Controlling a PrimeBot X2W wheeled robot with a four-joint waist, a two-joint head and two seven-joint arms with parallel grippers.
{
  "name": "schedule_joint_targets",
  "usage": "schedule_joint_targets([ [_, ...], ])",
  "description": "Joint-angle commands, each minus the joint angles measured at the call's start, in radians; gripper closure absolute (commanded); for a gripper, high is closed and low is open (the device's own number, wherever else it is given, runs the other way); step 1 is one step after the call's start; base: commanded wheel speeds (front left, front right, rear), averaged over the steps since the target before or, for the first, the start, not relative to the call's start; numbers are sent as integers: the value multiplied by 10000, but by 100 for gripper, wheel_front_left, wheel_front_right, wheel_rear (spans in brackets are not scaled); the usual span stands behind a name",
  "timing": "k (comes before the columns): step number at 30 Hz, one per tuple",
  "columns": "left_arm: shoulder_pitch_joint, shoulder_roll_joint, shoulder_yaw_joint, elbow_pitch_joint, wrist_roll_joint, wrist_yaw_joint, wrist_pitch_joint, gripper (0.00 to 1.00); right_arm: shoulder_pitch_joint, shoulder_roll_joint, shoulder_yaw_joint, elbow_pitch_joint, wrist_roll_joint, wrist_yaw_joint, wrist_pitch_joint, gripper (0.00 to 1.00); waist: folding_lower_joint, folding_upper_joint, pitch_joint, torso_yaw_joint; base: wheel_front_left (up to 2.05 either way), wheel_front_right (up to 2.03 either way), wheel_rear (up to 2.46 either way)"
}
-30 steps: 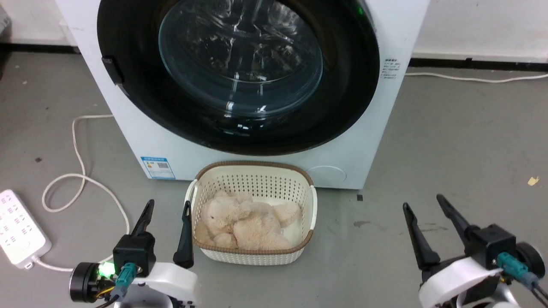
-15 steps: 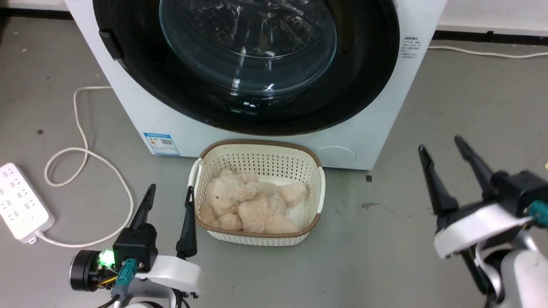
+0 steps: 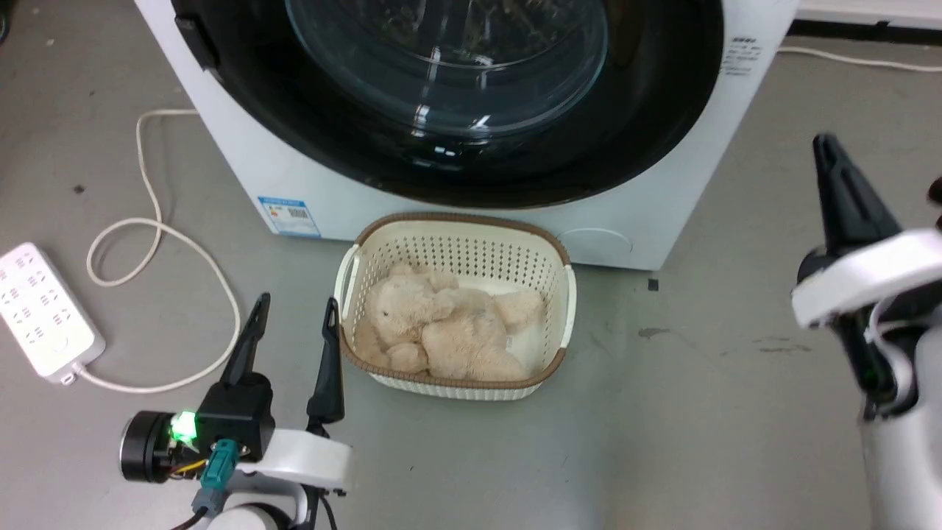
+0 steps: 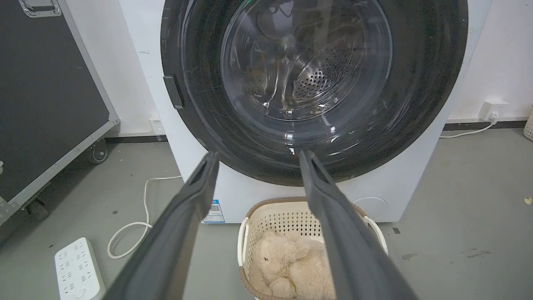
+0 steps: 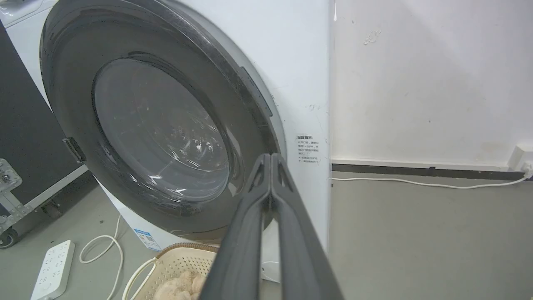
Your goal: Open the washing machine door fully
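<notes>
- Black glossy washing machine door [image 3: 449,88] is sitting closed in the head view; the right gripper [image 3: 835,173] is rising beside the washing machine [image 3: 662,235], fingers now clenched on nothing.
- Left gripper [image 4: 259,153] is staying spread, facing the door.
- Right gripper is aiming at the door's edge; I judge that the opening is only beginning.

Front panel of the washing machine [image 3: 243,169]. Lower left corner: pale label sticker [image 3: 289,215] with a blue header band and what may be a square code; its characters are too small to read. Right edge: block of small black printed lines [image 3: 739,55], likewise illegible. No brand or number is readable.
</notes>
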Motion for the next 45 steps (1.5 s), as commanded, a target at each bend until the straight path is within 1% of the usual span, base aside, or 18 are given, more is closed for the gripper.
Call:
schedule_joint_targets([
  [1,-229,22,-71,-103,-5,91,-109,0,-504,-14,-109,208,326,-3,121,100,0,0,131,81,0,0,0],
  [10,-422,58,-219,-254,-22,228,-297,0,-2074,104,-892,1554,1977,-3,1074,100,0,0,589,300,0,0,0],
  [13,-475,66,-294,-299,-29,256,-360,0,-2514,144,-1144,2001,2603,-4,1622,100,0,0,698,393,0,0,0],
  [19,-575,105,-384,-438,-28,350,-485,0,-3354,89,-1548,2707,3486,-4,2601,100,0,0,1003,504,0,0,0],
  [27,-707,126,-549,-579,-42,477,-652,0,-4659,-96,-2202,4029,4189,-5,3732,100,0,0,1438,653,0,0,0],
  [32,-802,153,-633,-637,-53,543,-757,0,-5462,-316,-2551,4953,4400,-5,4448,100,0,0,1708,767,0,0,0],
  [37,-906,191,-701,-745,-61,607,-862,0,-6379,-420,-3021,5740,4739,-5,4933,100,0,0,1981,864,0,0,0],
  [45,-1041,225,-893,-930,-21,734,-1028,0,-7857,-574,-3451,6870,5017,-6,5736,100,0,0,2408,1017,0,0,0],
])
